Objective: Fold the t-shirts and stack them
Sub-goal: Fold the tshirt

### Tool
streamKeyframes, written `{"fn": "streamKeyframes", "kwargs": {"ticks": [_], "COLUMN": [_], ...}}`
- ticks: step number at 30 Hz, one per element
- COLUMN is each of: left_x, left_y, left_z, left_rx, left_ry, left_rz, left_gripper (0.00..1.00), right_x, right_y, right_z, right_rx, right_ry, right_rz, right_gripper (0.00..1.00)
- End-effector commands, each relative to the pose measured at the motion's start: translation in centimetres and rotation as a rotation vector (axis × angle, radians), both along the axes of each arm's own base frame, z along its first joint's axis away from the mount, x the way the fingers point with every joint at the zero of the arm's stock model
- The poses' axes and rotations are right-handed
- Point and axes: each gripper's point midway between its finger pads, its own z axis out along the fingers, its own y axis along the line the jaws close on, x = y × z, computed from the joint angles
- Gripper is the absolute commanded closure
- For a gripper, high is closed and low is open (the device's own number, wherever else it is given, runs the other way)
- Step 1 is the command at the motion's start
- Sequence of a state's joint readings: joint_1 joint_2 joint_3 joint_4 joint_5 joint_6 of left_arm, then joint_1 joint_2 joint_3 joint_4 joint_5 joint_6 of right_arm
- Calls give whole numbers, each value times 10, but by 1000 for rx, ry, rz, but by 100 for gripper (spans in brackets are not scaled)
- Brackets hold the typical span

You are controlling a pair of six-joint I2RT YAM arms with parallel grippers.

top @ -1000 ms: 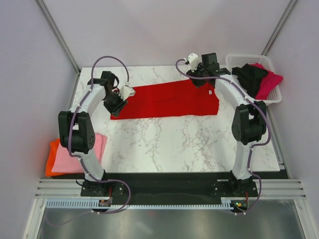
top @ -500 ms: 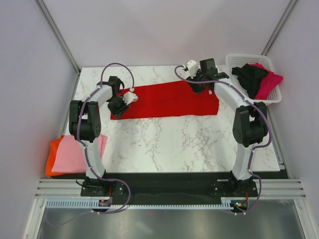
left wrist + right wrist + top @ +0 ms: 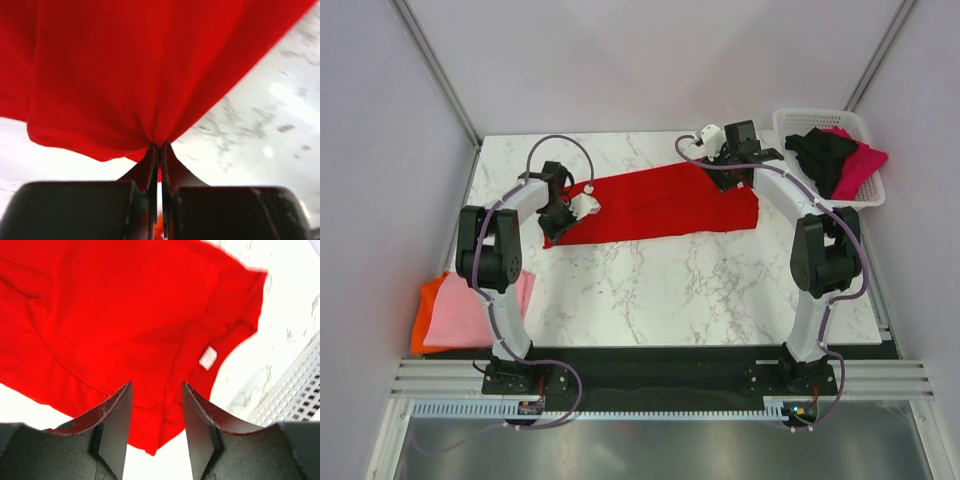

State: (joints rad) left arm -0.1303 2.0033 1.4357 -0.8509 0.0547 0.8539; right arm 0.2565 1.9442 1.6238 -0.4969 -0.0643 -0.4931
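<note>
A bright red t-shirt [image 3: 660,203] lies folded as a long strip across the back of the marble table. My left gripper [image 3: 560,213] is shut on its left end; the left wrist view shows the red cloth [image 3: 140,75] pinched between the jaws. My right gripper [image 3: 723,172] is open above the shirt's right end; the right wrist view shows the red cloth [image 3: 110,325] with a white label [image 3: 208,358] below the spread fingers [image 3: 117,415]. A pink t-shirt [image 3: 470,310] lies on an orange one [image 3: 423,315] at the front left.
A white lattice basket [image 3: 865,190] at the back right holds a black t-shirt [image 3: 820,155] and a magenta t-shirt [image 3: 860,165]. The basket wall shows in the right wrist view [image 3: 290,390]. Grey walls surround the table.
My left gripper has moved down to the shirt's left end and shut on that end. My right gripper has shifted slightly over the right end.
</note>
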Motion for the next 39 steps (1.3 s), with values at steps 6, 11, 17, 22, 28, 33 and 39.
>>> {"fn": "streamKeyframes", "kwargs": {"ticks": [6,11,17,22,28,33,39], "left_x": [-116,-159,-207,-237,-259,-269,-248], "left_y": [-25,-43,-66,-88,-129,-194,-223], "left_z": [42,61,67,61,60,78,107], "left_rx": [-1,-27,-33,-45,-103,-274,-331], "left_ry": [232,304,400,476,543,612,506], "left_rz": [-173,-202,-239,-282,-351,-407,-459], "left_gripper": [98,98,97,97,94,81,70], "right_x": [4,9,15,31,68,101,127], "right_y": [-22,-17,-4,6,23,44,42], "right_z": [-36,-62,-89,-109,-116,-111,-30], "right_rx": [-79,-82,-116,-147,-139,-124,-82], "right_ry": [106,172,211,208,149,61,-119], "right_rz": [-86,-79,-47,-36,-18,8,-62], "right_gripper": [50,51,52,52,52,52,50]}}
